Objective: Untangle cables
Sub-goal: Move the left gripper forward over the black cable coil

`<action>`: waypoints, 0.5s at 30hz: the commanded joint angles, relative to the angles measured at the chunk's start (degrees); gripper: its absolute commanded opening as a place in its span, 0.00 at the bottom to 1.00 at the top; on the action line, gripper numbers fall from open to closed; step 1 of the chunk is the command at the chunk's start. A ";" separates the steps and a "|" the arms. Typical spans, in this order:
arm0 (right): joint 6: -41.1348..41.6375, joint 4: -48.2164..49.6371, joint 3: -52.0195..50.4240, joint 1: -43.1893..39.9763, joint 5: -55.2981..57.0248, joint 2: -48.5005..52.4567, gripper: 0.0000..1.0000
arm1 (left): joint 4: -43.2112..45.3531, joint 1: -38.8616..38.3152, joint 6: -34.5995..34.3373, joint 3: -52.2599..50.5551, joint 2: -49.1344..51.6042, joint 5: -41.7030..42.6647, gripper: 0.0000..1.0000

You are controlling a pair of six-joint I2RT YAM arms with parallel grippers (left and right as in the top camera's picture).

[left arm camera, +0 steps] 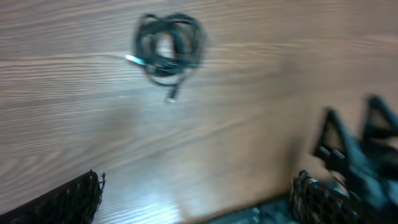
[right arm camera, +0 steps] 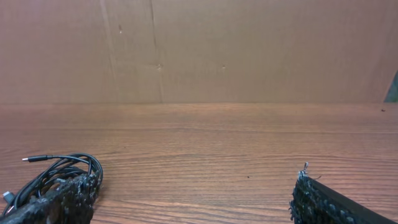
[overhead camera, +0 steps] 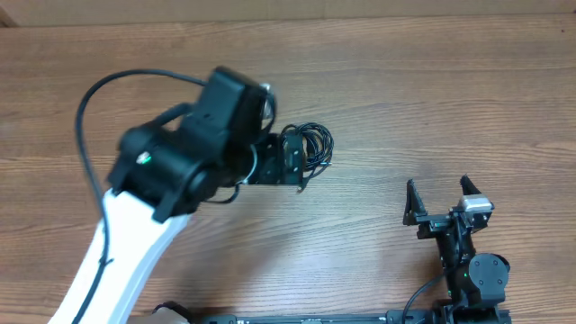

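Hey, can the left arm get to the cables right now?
Probably yes: the left gripper hangs open close to the cables, which lie coiled on bare table with nothing between; the right gripper sits well aside.

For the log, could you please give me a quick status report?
Left hand open, hovering near cables. Right hand open, off to the side. Cables bundled on table, not held. Nothing in the way.

thin black cables (left arm camera: 186, 50), tangled coil, lying flat
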 commanded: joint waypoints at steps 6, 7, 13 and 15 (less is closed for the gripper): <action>0.15 0.37 -0.59 -0.20 0.48 -0.55 1.00 | -0.39 0.20 -3.02 1.66 9.94 -8.02 1.00; 0.15 0.37 -0.59 -0.20 0.48 -0.55 1.00 | -0.48 0.20 -2.45 1.66 10.93 -8.02 1.00; 0.15 0.37 -0.59 -0.20 0.48 -0.55 1.00 | -0.48 1.09 4.46 1.66 14.93 -8.00 1.00; 0.15 0.37 -0.59 -0.20 0.48 -0.55 1.00 | -0.24 2.64 4.46 1.66 15.04 -8.00 0.99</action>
